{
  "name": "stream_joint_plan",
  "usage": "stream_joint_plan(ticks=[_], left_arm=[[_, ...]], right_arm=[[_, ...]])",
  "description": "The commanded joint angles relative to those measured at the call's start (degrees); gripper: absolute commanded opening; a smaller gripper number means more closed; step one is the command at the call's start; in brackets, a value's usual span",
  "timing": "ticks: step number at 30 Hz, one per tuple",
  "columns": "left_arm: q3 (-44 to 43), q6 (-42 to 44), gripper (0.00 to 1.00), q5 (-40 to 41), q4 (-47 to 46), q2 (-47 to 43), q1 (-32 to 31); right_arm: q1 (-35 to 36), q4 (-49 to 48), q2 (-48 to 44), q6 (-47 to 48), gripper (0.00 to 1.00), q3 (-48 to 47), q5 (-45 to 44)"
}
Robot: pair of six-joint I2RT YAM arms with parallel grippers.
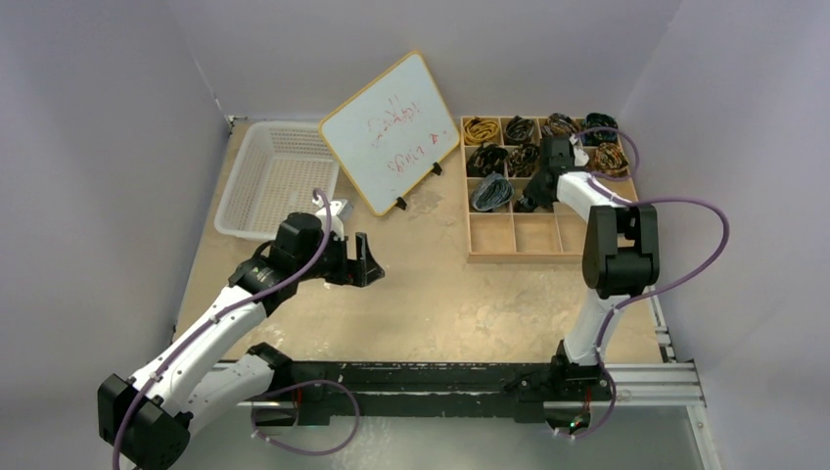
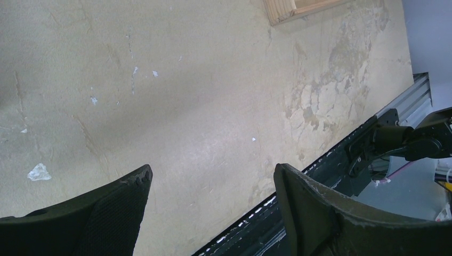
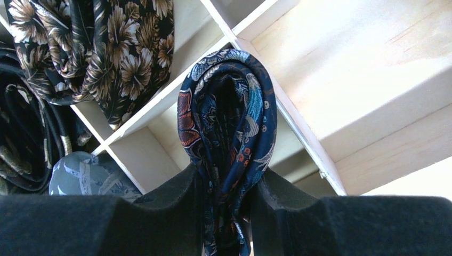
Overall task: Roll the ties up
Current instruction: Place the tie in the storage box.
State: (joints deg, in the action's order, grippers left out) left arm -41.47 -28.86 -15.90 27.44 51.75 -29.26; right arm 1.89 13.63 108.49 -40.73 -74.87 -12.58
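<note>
My right gripper (image 3: 229,192) is shut on a coiled navy floral tie (image 3: 226,122) and holds it upright above a compartment of the wooden tray (image 3: 298,128). In the top view this gripper (image 1: 534,199) is over the tray's middle row (image 1: 514,235). Several rolled ties lie in other compartments, among them a gold one (image 1: 481,129), a grey-blue one (image 1: 490,192) and a brown floral one (image 3: 117,53). The grey-blue coil also shows in the right wrist view (image 3: 85,176). My left gripper (image 1: 362,259) is open and empty above the bare table (image 2: 211,170).
A white plastic basket (image 1: 279,176) stands at the back left. A small whiteboard (image 1: 391,132) leans on its stand beside it. The tray's front row of compartments holds nothing. A black rail (image 1: 440,377) runs along the near table edge.
</note>
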Motion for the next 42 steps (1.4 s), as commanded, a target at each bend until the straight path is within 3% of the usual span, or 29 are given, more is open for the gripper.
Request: stream_joint_plan(ticks=[1,26,38,42], left_arm=[[-2.5,0.6,0.83,-0.7,-1.9,0.0,0.3],[-3.0,-0.1,0.83,-1.6,-2.0,0.0,0.3],[-3.1,0.0,0.83,-1.9,-2.0,0.2,0.4],[-3.3,-0.1,0.83,-2.5,-2.1,0.5,0.4]], right_arm=[[1.2,0.9,1.8,1.3,0.34,-2.0,-4.2],[4.3,2.8,-2.7,-0.5,0.33,-0.4,-2.6],[3.4,5.2,1.3,0.0,0.34,-1.7,1.3],[2.4,4.8,0.5,-0.4,0.35,-0.8,-1.2]])
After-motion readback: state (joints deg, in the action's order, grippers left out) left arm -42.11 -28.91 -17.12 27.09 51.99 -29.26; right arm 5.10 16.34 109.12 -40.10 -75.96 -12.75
